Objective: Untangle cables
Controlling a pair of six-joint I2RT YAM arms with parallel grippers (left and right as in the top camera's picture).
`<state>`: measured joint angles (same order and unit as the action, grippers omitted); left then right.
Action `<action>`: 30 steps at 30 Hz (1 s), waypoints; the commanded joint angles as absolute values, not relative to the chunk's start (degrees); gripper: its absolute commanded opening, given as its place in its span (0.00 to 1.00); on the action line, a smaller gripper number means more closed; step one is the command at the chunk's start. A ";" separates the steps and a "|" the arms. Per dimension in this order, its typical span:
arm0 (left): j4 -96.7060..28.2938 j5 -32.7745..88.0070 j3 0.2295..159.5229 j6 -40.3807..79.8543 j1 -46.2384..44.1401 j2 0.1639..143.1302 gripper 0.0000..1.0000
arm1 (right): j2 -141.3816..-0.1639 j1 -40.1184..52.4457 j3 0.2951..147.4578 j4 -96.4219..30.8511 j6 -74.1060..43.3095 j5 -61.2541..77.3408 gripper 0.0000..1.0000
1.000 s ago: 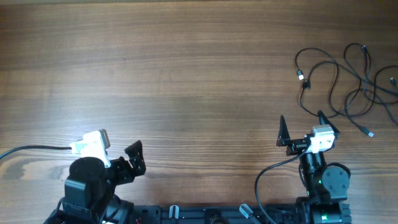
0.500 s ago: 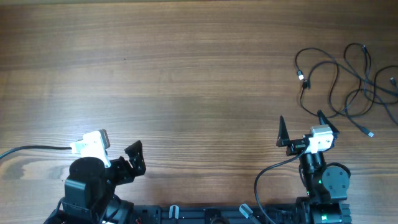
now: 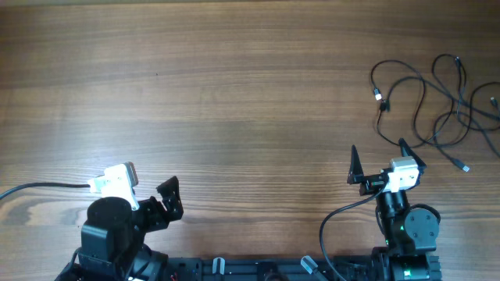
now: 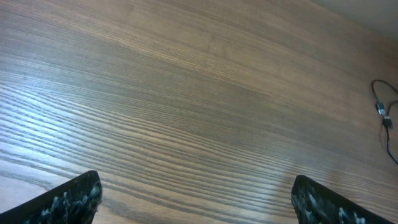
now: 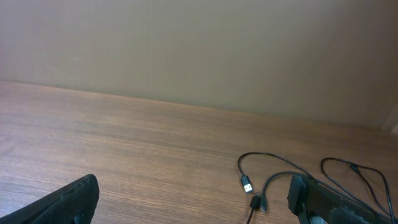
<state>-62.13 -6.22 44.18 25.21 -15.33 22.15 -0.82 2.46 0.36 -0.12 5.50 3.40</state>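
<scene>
The cables (image 3: 437, 97) are thin black cords lying in a loose tangle at the far right of the table, with silver-tipped plugs at the tangle's left (image 3: 377, 95) and lower right (image 3: 465, 168). My right gripper (image 3: 379, 160) is open and empty, just below the tangle's left part. In the right wrist view the cables (image 5: 267, 177) lie ahead at the right, mostly beyond my open right gripper's right finger. My left gripper (image 3: 168, 195) is open and empty at the near left, far from the cables. The left wrist view shows a cable end (image 4: 384, 115) at the far right edge.
The wooden table (image 3: 234, 101) fills the overhead view. A thick black arm cable (image 3: 39, 187) runs off the left edge near the left arm. The arm bases stand at the front edge. A beige wall (image 5: 199, 43) rises behind the table.
</scene>
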 commanded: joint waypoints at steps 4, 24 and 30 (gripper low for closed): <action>-62.02 -7.18 43.81 25.93 -15.59 21.74 1.00 | -0.21 2.22 0.30 0.08 5.98 4.27 1.00; -47.62 -2.24 34.04 16.49 1.69 13.47 1.00 | -0.21 2.22 0.30 0.08 5.98 4.27 1.00; -24.32 2.72 13.28 16.47 8.19 0.08 1.00 | -0.21 2.22 0.30 0.08 5.98 4.27 1.00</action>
